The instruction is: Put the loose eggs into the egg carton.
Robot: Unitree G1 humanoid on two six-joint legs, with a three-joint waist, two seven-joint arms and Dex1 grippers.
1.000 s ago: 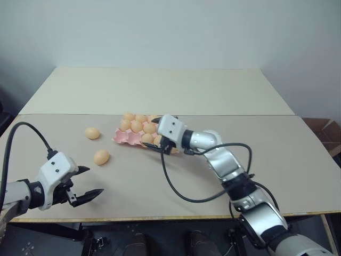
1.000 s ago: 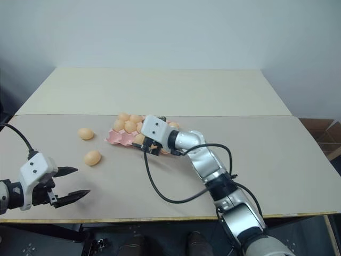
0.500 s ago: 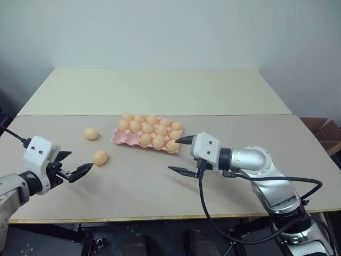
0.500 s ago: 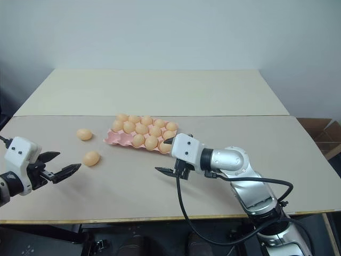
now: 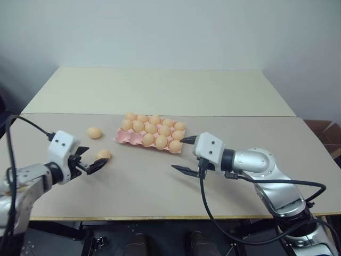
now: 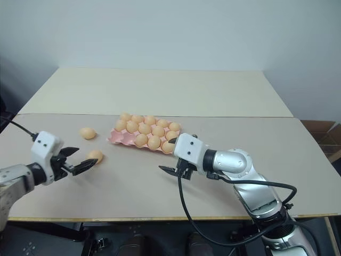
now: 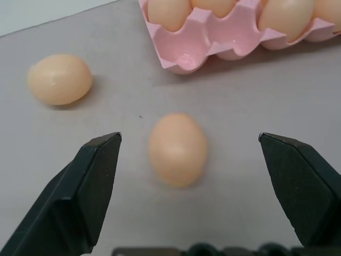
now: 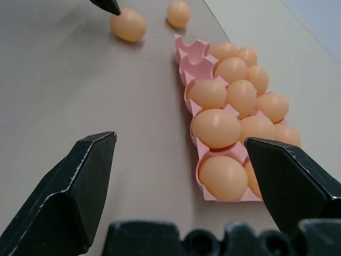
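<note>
While two smooth, light orange-tan loose eggs lie on the pale desk (image 5: 160,186), the left claw (image 5: 91,161) sits at the lower left of the head view with its black fingers spread wide and empty, aimed at the nearer egg (image 5: 103,154), which rests just past its fingertips. In the left wrist view that egg (image 7: 178,149) lies on the desk centred between the two open fingers but not yet touched by either; its long axis seems to run along the claw's reach rather than across it, so closing should meet its narrow sides. The second loose egg (image 5: 94,132) lies further up the frame, near the left end of the flat pale pink moulded egg carton (image 5: 123,138), which sits mid-frame with nearly every cup filled; two cups at its near left corner look empty. The right claw (image 5: 184,155), fingers likewise apart and holding nothing, hovers by the carton's right end, well apart from both loose eggs, so the left arm is clearly the better placed.
</note>
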